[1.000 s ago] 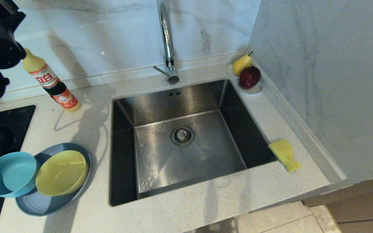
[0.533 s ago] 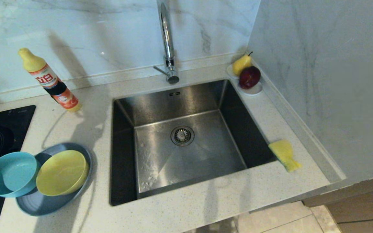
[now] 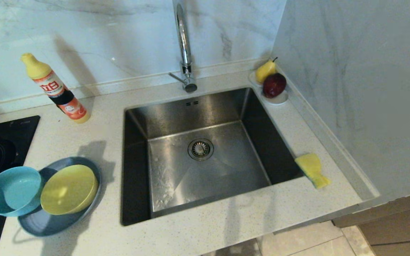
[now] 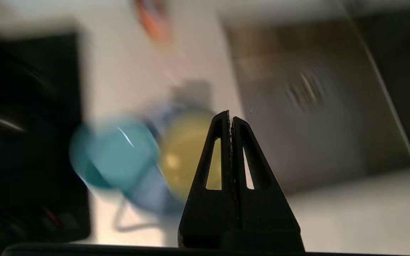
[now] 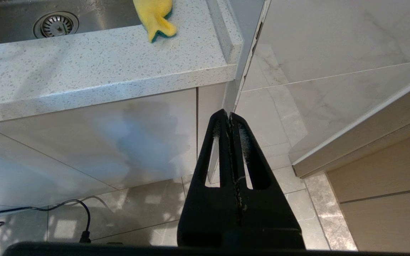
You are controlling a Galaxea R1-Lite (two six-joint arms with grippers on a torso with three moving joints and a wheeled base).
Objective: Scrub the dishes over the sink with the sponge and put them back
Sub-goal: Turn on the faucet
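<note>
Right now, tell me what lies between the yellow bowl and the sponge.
In the head view, the sink lies between the yellow bowl and the sponge: its steel basin with the drain strainer, flanked by strips of bare countertop.

Sink [image 3: 205, 170]: basin open from above. Obstacles: tap [image 3: 183, 46] rising at rear rim; wall [image 3: 361, 89] hard along right side; bottle [image 3: 57, 90] well left, rear.

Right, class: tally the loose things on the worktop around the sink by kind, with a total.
Bowls: 2, yellow bowl and teal bowl
Plates: 1, grey-blue plate
Sponges: 1, sponge
Bottles: 1, detergent bottle
Fruit: 2, pear and apple
Fruit dishes: 1, white dish
Total: 8
</note>
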